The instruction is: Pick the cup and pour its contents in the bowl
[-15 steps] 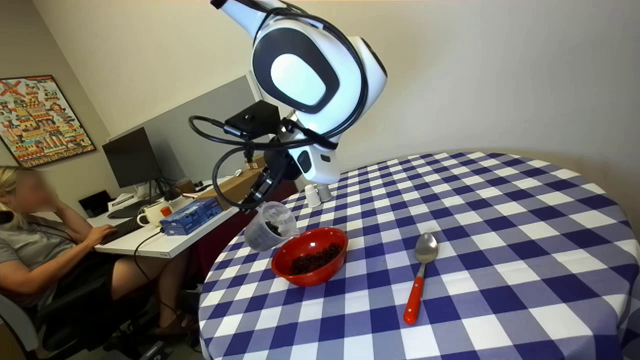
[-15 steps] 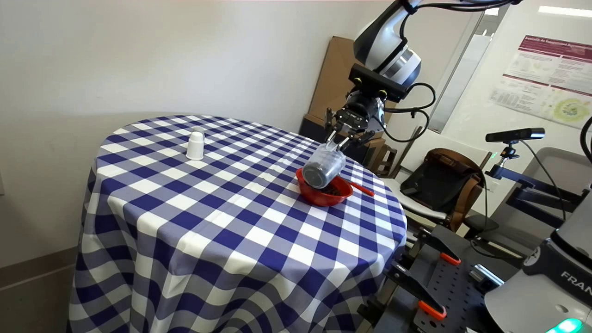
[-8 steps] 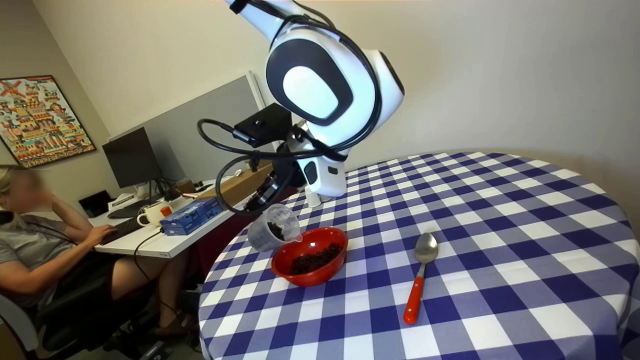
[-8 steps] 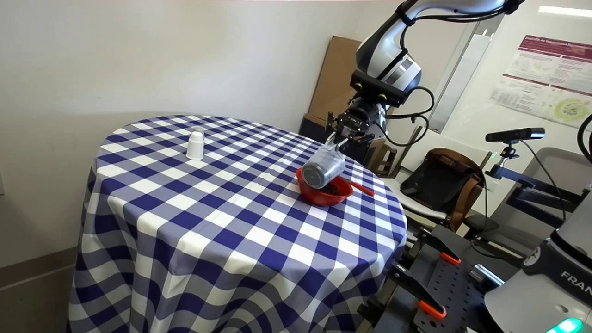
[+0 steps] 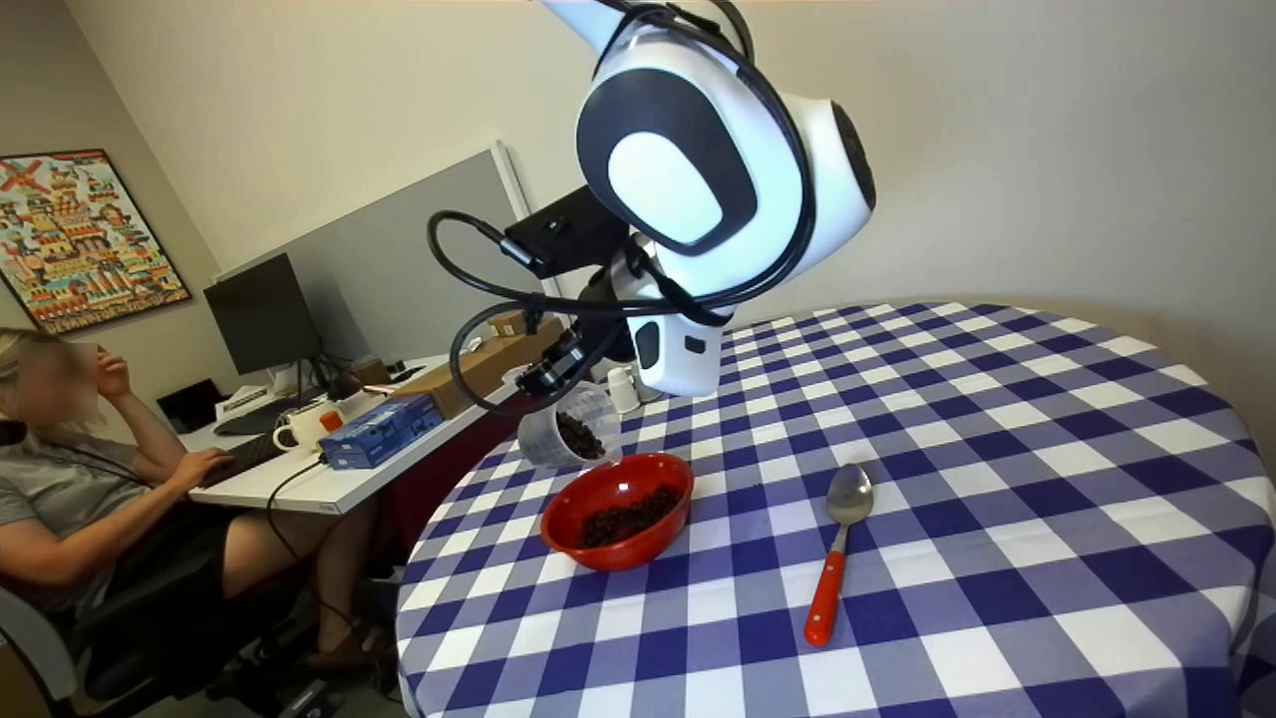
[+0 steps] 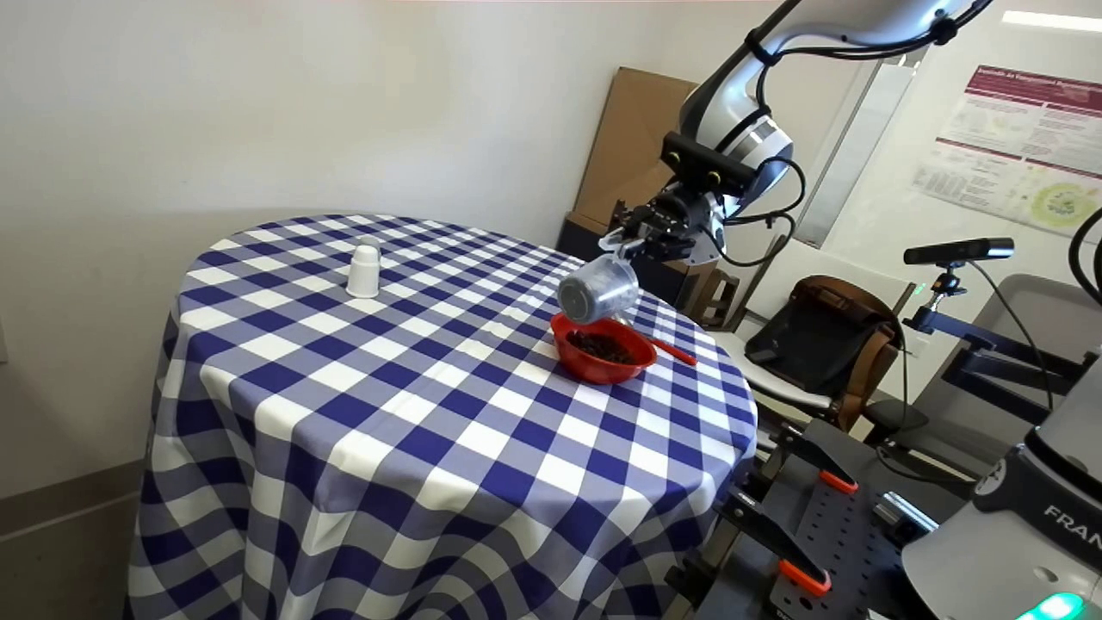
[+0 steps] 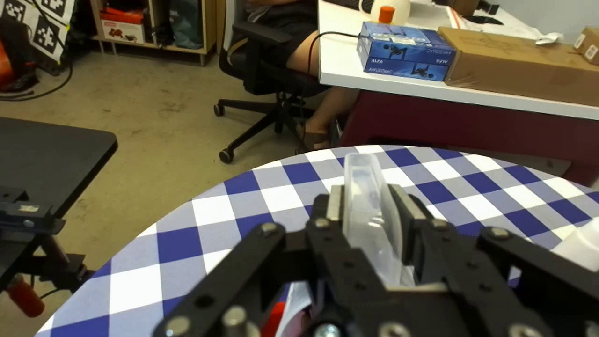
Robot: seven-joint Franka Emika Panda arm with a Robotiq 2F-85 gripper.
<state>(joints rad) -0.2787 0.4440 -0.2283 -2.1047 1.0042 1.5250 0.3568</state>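
Observation:
The translucent cup (image 5: 543,439) hangs tilted in the air above the far rim of the red bowl (image 5: 603,489). Its mouth faces down toward the bowl side, and dark bits (image 5: 578,436) show inside it. It also shows above the bowl (image 6: 598,370) in an exterior view (image 6: 596,291). The bowl stands on the table with dark bits (image 5: 633,514) in it. My gripper (image 7: 369,206) is shut on the cup's clear handle (image 7: 367,220), which sits between both pads. In the wrist view most of the cup and bowl are hidden behind the gripper.
A silver spoon with a red handle (image 5: 825,598) lies beside the bowl. White shakers (image 6: 363,274) stand farther off on the checked cloth (image 6: 413,379). A desk with a blue box (image 7: 405,49) and a seated person (image 5: 60,499) are past the table edge.
The cup has risen off the bowl's rim and shifted slightly right in an exterior view, with more of its dark contents showing. The arm moved with it. The bowl and spoon stayed put.

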